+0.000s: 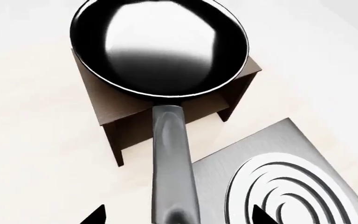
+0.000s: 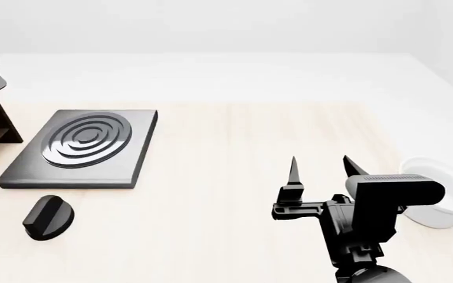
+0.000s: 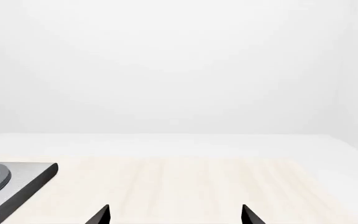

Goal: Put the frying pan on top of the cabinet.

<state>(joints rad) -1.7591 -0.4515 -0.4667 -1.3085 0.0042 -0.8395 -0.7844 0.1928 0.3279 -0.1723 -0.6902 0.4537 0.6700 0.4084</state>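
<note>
frying pan (image 1: 160, 46) | black, glossy inside | above cabinet (image 1: 113, 109)

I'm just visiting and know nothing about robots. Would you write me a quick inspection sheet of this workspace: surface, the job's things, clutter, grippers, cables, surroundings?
Surface: pale wood-look table, bare across its middle.
Job's things: frying pan seen over the cabinet in the left wrist view, handle toward the camera; whether it rests on the cabinet top cannot be told.
Clutter: square grey plate with rings beside the cabinet; black knob in front of the plate; white bowl at the table's right.
Grippers: right gripper open, holding nothing, above the table; left gripper only shows its tips either side of the pan handle, grip unclear.
Cables: nothing seen.
Surroundings: plain white walls, nothing else seen.
</note>
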